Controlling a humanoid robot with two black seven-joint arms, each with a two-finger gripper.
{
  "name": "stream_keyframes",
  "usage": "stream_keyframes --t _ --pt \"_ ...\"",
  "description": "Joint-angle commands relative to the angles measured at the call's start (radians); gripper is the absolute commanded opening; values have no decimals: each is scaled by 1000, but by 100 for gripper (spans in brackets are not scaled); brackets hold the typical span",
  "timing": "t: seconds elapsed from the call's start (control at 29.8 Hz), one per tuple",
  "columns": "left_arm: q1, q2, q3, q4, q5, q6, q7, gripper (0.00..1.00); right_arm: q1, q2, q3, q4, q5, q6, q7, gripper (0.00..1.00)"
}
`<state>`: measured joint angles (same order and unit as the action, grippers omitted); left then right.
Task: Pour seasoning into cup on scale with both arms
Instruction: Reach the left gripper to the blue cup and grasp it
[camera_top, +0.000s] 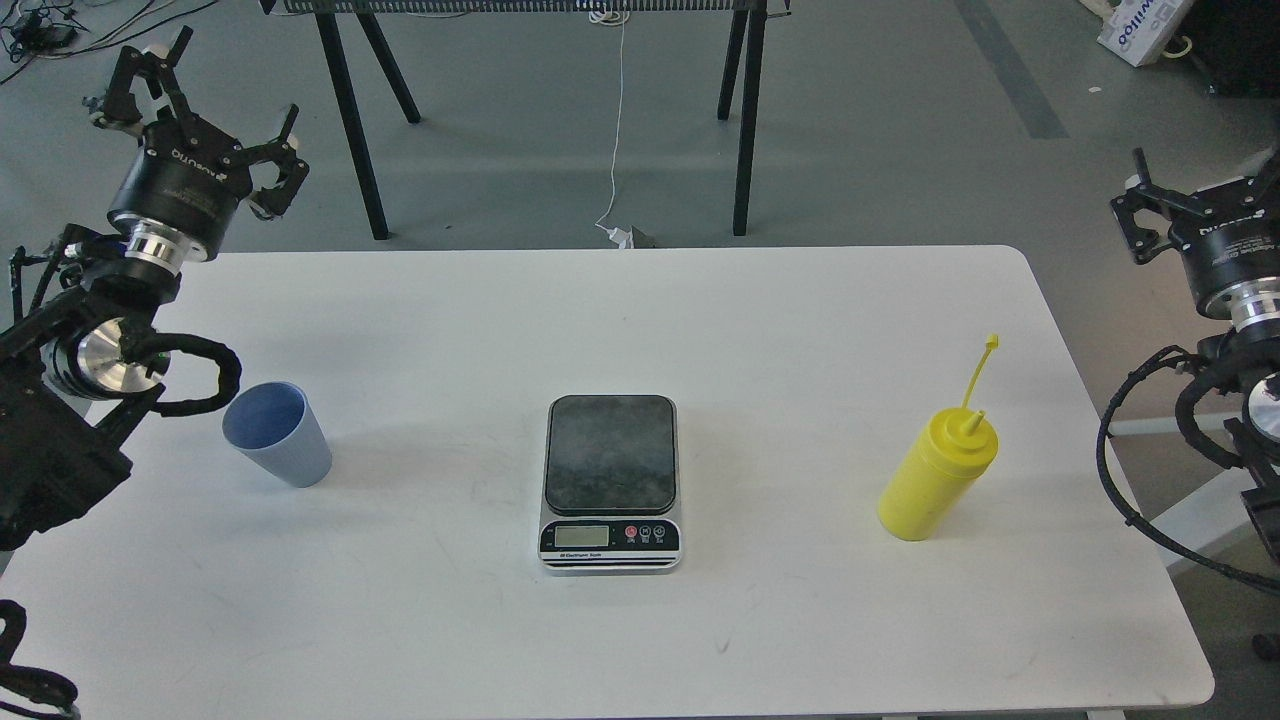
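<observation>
The ribbed, tapered light-blue cup (277, 434) stood upright at the white surface's (800, 330) left, mouth up, holding nothing visible. The flat rectangular scale (611, 481), its glossy dark plate bare, sat at centre. The yellow plastic bottle (937, 473) stood at right, nozzle up, cap strap rising. The left tool (215, 105) was spread wide, gripping nothing; the right tool was spread wide too

Black arms (70, 400) — silver rings, looped cables, seemingly white lettering.
</observation>
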<state>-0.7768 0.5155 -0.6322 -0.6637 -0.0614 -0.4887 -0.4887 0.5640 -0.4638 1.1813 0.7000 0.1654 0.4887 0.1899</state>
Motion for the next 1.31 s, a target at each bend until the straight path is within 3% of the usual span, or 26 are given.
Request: stream_keyframes --t 0.0,0.17,0.47,0.77,0.9,1.01,1.11,1.27 --pt "2 0 -1 -2 0 0 0 100 -1 1 -6 4 0 0 0 99" --pt "14 15 -1 -34 -2 0 0 100 -12 -6 -5 16 0 0 0 99" --pt "93 257 19 -324 67 0 0 100 -95 -70 11 104 3 0 3 99" --pt "113 438 97 -470 752 39 0 100 -124 -84 20 118 5 0 11 99" --pt "126 482 105 -470 1081 198 0 99 -124 -93 23 121 5 0 13 99" --pt "142 489 140 -461 1375 382 0 91 -124 -95 23 121 5 0 13 99" --pt "146 486 196 -438 1622 536 0 90 -124 -93 23 124 5 0 13 99" --pt "145 472 325 -349 1697 633 0 89 -124 -95 23 125 5 0 13 99"
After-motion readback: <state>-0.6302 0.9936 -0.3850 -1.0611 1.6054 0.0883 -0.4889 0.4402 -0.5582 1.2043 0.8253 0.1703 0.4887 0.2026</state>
